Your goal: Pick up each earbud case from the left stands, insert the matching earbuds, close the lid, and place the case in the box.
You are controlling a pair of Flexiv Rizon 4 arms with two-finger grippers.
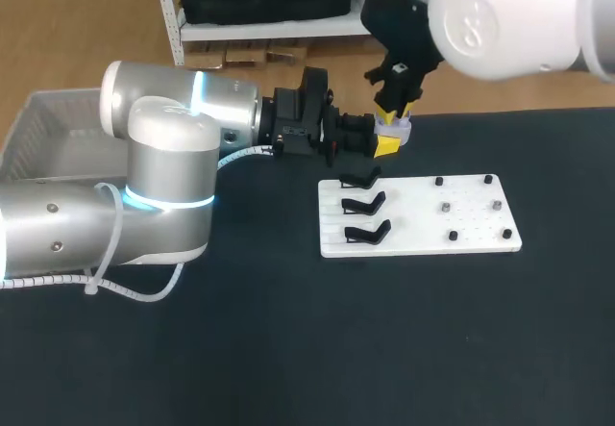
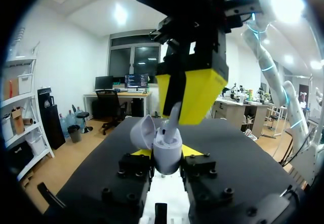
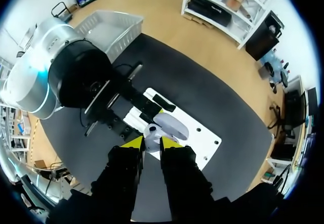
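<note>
Earbud case [image 2: 167, 147]: pale lilac, lid open, in the upper middle of the head view, just beyond the board's upper-left corner, held above the tabletop [image 1: 288, 349].
Left gripper [image 1: 382, 143]: narrow, clamped on the case's body from both sides.
Right gripper [image 1: 395, 111]: directly over the open case, fingers nearly together, pinching a white earbud [image 2: 174, 117] whose lower end meets the case's opening.
Board [image 1: 452, 229]: white, right of centre, with three black stands [image 1: 365, 202] along its left side.
Box [image 1: 43, 133]: pale mesh basket at the upper left.
</note>
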